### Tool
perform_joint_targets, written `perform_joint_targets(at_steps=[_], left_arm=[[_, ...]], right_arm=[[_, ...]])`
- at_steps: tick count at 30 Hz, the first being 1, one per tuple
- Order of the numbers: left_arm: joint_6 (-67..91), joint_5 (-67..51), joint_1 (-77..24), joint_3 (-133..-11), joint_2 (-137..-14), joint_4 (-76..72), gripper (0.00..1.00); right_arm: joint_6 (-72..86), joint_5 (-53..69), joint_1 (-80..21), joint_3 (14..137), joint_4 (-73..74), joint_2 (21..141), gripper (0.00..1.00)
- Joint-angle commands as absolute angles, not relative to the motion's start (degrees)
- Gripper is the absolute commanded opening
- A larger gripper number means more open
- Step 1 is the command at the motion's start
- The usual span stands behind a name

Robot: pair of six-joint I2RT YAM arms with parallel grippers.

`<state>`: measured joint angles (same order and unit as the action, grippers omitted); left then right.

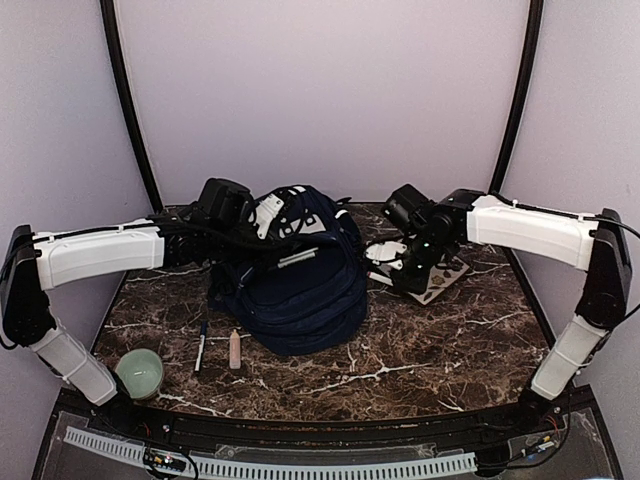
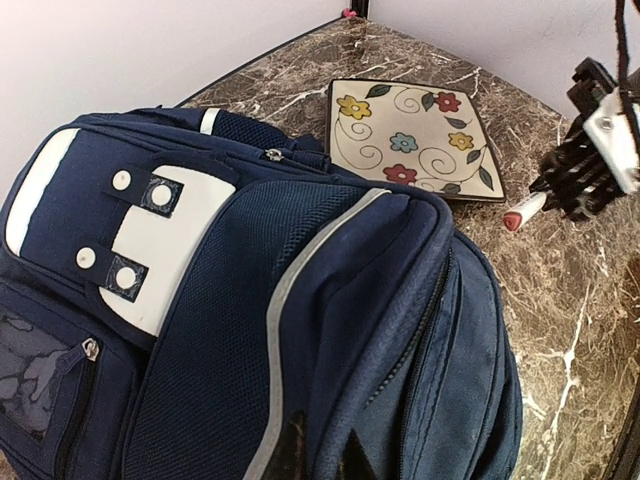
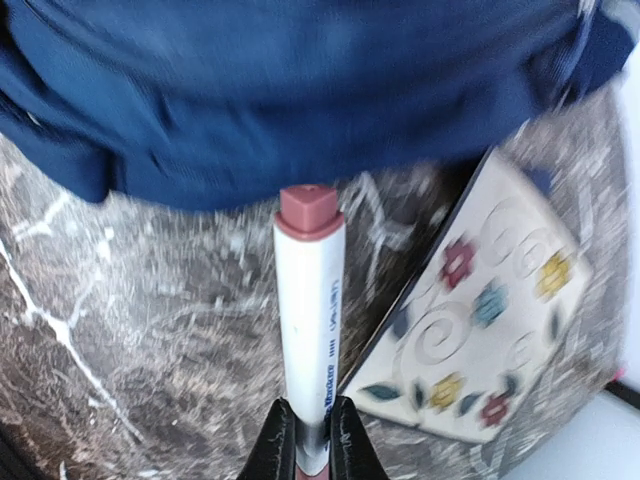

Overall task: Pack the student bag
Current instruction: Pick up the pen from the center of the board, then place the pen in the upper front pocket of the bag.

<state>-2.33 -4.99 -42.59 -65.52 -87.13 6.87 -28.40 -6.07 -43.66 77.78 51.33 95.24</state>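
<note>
Desk (image 1: 430, 350) is dark marble. Front left: pale green cup (image 1: 140, 372) near the left arm's base. Just right of it a dark pen (image 1: 201, 345), then a short pinkish tube (image 1: 235, 349), side by side, apart, both just in front of the bag.

Left claw (image 2: 322, 452) is over the bag's top left part, tips pressed narrow together right at the fabric. Can't tell if it pinches any cloth.

Bag (image 1: 295, 280) lies mid-desk toward the back, navy, front side up, with a white patch and a grey stripe showing in the left wrist view.

Right claw (image 3: 312, 440) is clamped on a white marker (image 3: 308, 320) with a reddish cap. It grips the rear end; the cap points at the bag, over the desk between bag and plate. Can't tell if the cap touches the desk.

Square floral plate (image 2: 415, 140) lies flat just right of the bag, under the right arm.
</note>
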Motion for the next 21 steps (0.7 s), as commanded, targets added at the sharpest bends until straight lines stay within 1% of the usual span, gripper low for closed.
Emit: perform_joint_targets(at_steps=[1, 6, 9, 14, 17, 20, 21], left_arm=[[-1.3, -7.1, -42.5, -68.7, -83.9, 6.4, 0.02], [-1.1, -7.9, -42.6, -70.1, -84.1, 6.9, 0.02], [-0.8, -8.7, -42.6, -70.8, -84.0, 7.2, 0.02], [-0.6, -8.8, -42.6, -71.9, -84.0, 8.0, 0.02], [-0.4, -8.8, -42.6, -71.8, -83.5, 8.2, 0.02], [-0.2, -8.9, -42.6, -71.6, -83.2, 8.4, 0.02], [-0.2, -8.8, -42.6, -71.4, -83.0, 8.4, 0.02]], right_arm=[[-35.9, -12.2, -50.3, 79.8, 45.1, 93.6, 0.02], [-46.1, -21.9, -58.6, 77.9, 30.6, 93.7, 0.02], [-52.3, -25.8, -61.9, 77.0, 23.1, 95.6, 0.02], [-59.2, -28.9, -64.5, 76.7, 13.3, 100.7, 0.02], [-64.1, -30.3, -64.8, 74.6, 5.1, 103.6, 0.01], [-64.9, -30.6, -64.9, 73.9, -0.7, 106.5, 0.01], [-67.9, -32.0, -64.8, 73.7, -2.6, 107.3, 0.01]])
